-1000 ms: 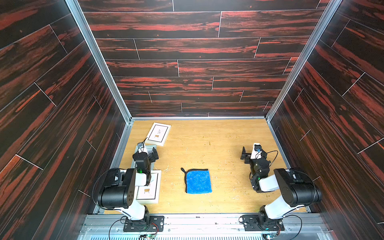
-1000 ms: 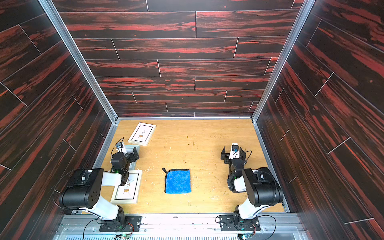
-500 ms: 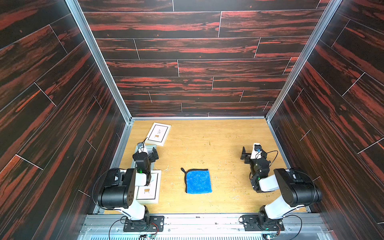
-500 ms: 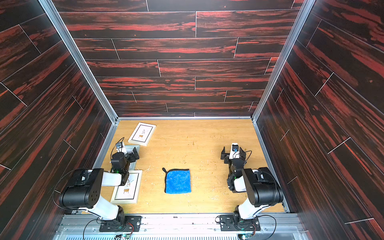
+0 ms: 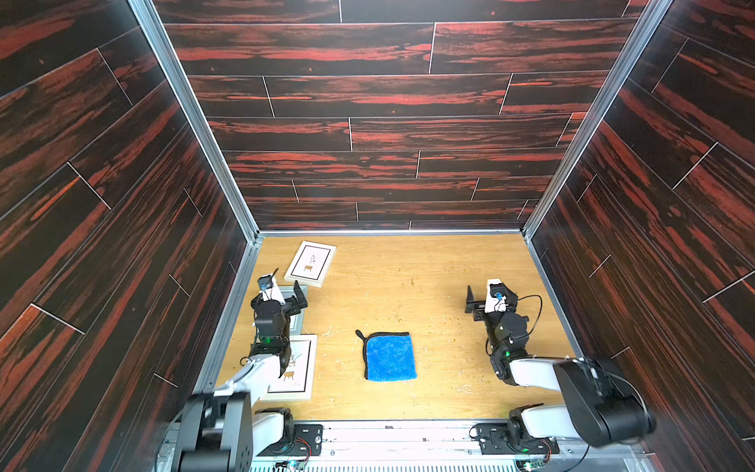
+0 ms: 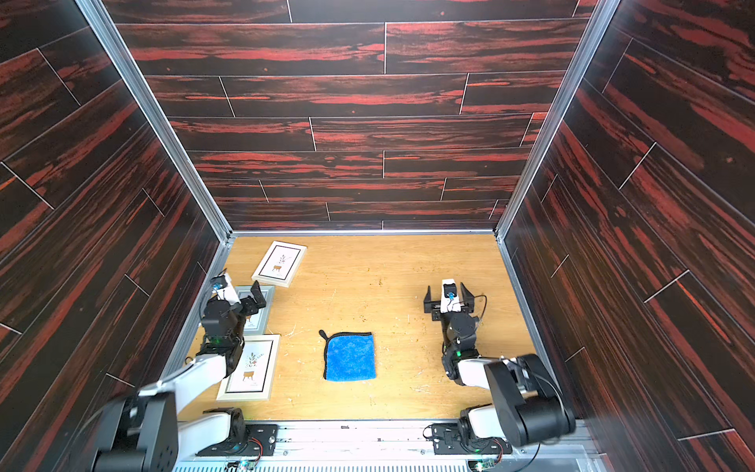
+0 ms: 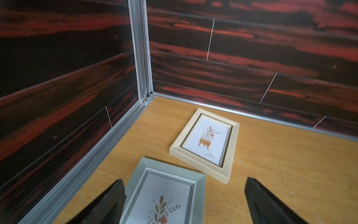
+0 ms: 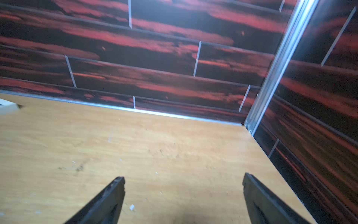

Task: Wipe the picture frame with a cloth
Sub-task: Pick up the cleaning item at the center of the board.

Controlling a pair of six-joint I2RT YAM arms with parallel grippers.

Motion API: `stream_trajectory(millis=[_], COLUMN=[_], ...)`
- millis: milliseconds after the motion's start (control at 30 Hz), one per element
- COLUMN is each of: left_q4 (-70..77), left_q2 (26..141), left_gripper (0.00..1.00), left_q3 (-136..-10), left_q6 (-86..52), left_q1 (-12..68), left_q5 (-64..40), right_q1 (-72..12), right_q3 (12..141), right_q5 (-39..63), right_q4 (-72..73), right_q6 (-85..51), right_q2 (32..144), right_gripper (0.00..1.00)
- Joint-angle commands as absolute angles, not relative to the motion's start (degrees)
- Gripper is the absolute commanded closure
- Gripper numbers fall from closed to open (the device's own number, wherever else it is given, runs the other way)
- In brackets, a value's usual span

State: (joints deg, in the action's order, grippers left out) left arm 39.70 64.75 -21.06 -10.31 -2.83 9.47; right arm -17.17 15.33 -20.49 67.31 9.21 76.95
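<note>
Two claws agape (both empty): left claw (image 7: 184, 181), right claw (image 8: 183, 176); cloth (image 5: 390, 355) flat, untouched.

White arms (image 5: 531, 372) — bulky black joints (image 5: 604, 408), black wedge fingers (image 7: 108, 203)

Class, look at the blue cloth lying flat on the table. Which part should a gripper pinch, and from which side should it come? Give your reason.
Pinch the cloth near its black-edged border, coming straight down from above. It lies flat on the table, so no side offers a grip; the soft pile should probably bunch as jaws close.
</note>
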Motion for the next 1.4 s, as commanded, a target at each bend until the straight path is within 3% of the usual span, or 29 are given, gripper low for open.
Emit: stream_trajectory(millis=[0,133,233,633,733,867,1067,1167,1300,1367], left_q4=[22.5,4.7,-0.2,-8.8,-8.8,-9.8,-13.7,-14.2,-14.1,-14.1], left_q2=[57.3,52.8,52.1,60.2,59.3,57.9,57.1,56.8,55.9,55.5], left_gripper=[0.0,0.0,0.0,0.0,0.0,0.0,0.0,0.0,0.0,0.0], left_q3=[-25.4,-31.5,-31.9,-36.2,-35.5,-35.5,-38.1,-38.3,-37.7,-37.5], left_q6=[-21.0,-32.7,-36.5,-33.7,-32.7,-30.6,-26.6,-25.7,-24.9,-25.3], left_q1=[-2.7,-2.7,-2.7,-2.6,-2.3,0.3,11.5,15.6,18.1,18.2], left_q5=[12.0,16.8,15.6,3.8,4.3,6.2,13.6,15.4,16.8,16.8], right_q1=[-19.2,-19.4,-19.4,-19.3,-18.7,-16.4,-17.1,-19.7,-23.5,-23.4], right_q3=[23.2,36.4,40.9,32.7,33.2,33.0,29.1,26.5,18.9,18.5], right_q5=[-21.4,-24.2,-20.6,-12.1,-22.8,-14.3,-5.5,-6.4,-10.3,-10.1], right_q4=[48.5,25.2,19.1,27.1,18.3,16.6,16.4,15.2,18.2,16.1], right_q6=[6.9,-6.3,-8.4,-10.6,-22.1,-20.5,-20.3,-19.0,-16.5,-15.8], right_q2=[72.5,72.4,72.8,57.3,54.3,53.9,51.6,45.9,30.4,29.1], right_gripper=[0.02,0.02,0.02,0.02,0.02,0.02,0.02,0.02,0.02,0.02])
